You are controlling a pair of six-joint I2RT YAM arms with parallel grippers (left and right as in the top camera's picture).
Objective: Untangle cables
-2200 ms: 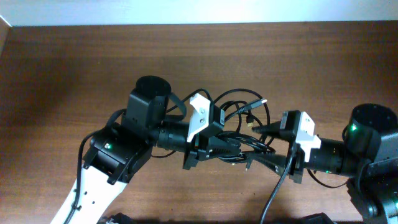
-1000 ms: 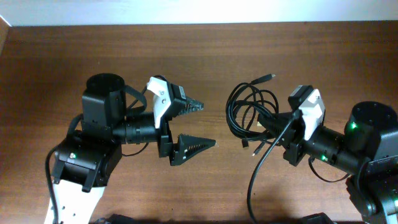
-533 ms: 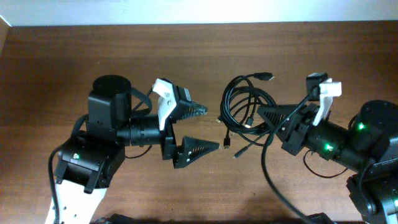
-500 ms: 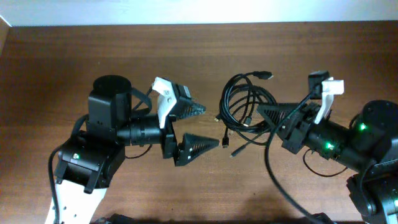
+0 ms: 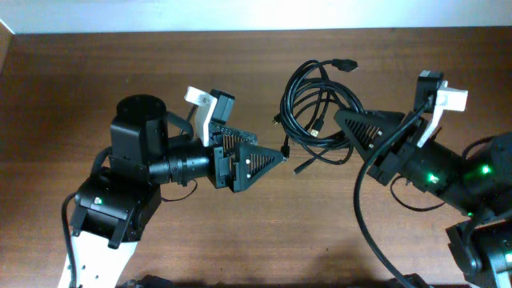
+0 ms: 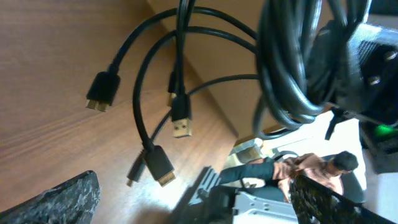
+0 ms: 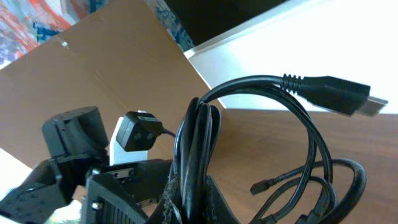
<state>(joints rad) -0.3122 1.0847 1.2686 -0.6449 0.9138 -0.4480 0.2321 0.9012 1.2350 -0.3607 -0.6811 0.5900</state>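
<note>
The cables are thin black cords looped into one bundle, and they hang from my right gripper, which is shut on the loops. In the right wrist view the cables run straight down between the closed fingers of the right gripper, and one plug sticks out to the right. My left gripper is open and turned edge-on, just left of the dangling ends. In the left wrist view its fingers stand wide apart below several loose plugs and touch none of them.
The brown wooden table lies under both arms, with a white wall strip along its far edge. A thick black arm cable trails from the right arm toward the front edge.
The right gripper has carried the bundle up and toward the far side. The left gripper has rolled edge-on and moved toward the far side, close to the dangling plug ends.
</note>
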